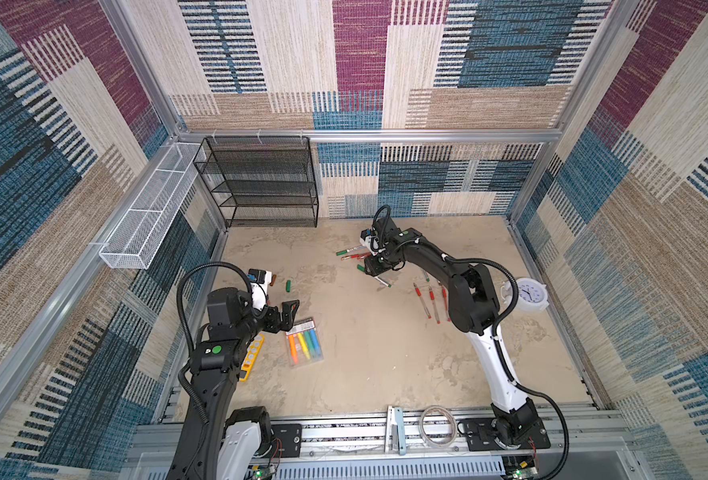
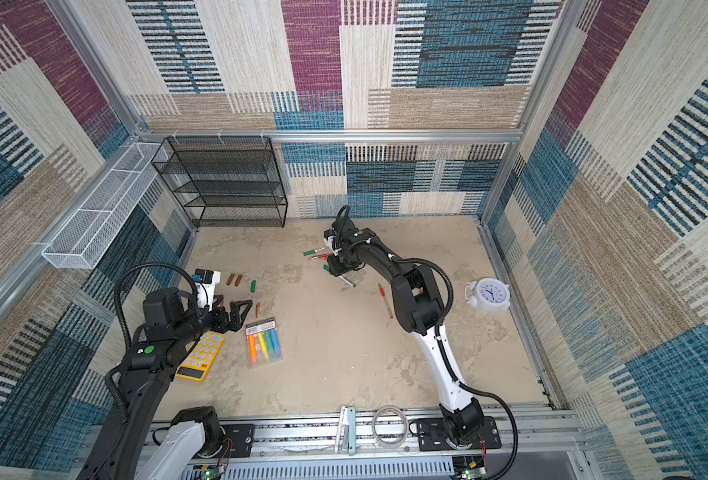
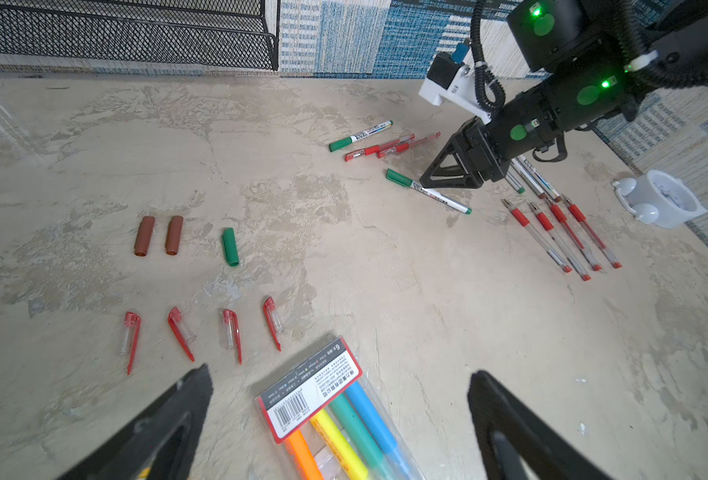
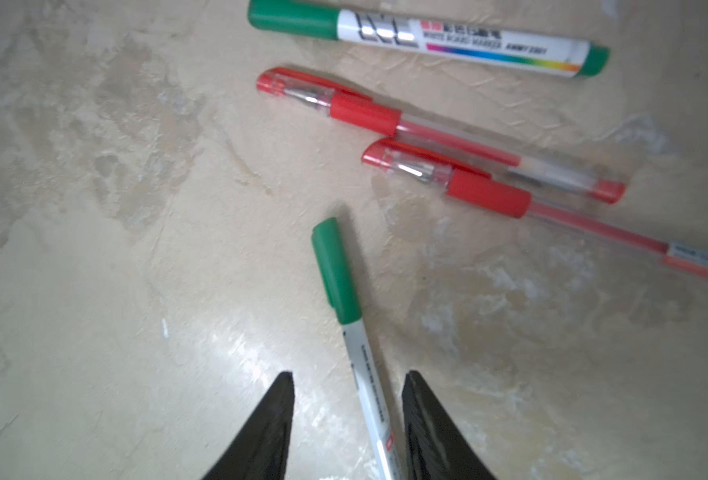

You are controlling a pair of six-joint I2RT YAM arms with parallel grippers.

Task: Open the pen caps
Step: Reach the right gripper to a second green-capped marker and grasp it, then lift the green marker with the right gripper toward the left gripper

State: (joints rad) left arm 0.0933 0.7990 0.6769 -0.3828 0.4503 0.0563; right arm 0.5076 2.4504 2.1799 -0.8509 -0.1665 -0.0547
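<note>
My right gripper (image 4: 350,376) is open, its jaws straddling the white barrel of a thin pen (image 4: 368,374) that lies on the table. That pen's green cap (image 4: 335,270) is on and sticks out beyond the fingertips. A capped whiteboard marker (image 4: 447,39) and two capped red pens (image 4: 364,112) lie just past it. Loose pen caps lie near the left arm: two brown (image 3: 144,235), one green (image 3: 230,246) and several red clip caps (image 3: 132,336). Several uncapped red pens (image 3: 551,232) lie by the right arm. My left gripper (image 3: 339,374) is wide open and empty.
A clear pack of highlighters (image 3: 344,415) lies under the left gripper, with a yellow calculator (image 2: 200,353) beside that arm. A white alarm clock (image 1: 524,297) stands at the right. A black mesh rack (image 1: 260,183) and a white wire basket (image 1: 148,216) line the back left.
</note>
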